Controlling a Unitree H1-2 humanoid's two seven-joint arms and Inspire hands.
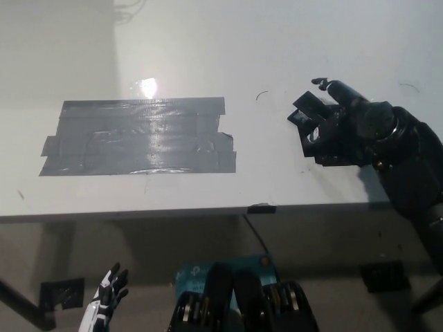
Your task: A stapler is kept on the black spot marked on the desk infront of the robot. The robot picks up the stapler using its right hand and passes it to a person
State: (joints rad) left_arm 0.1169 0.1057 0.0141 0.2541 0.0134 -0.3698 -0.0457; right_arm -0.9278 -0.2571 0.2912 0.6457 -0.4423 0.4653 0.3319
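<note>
My right hand (pixel 339 131) reaches for the stapler (pixel 309 114) at the surface's (pixel 277 62) right, well apart from the taped spot (pixel 138 137); lifting and handover remain, while my left hand (pixel 105 299) rests low, fingers apart.

There's just the one view, from up on the robot's head. It looks steeply down over the white desk (pixel 277 55), with the floor (pixel 138 270) along the bottom

Right hand (pixel 342 128) fingers open, left hand (pixel 105 299) low
</note>
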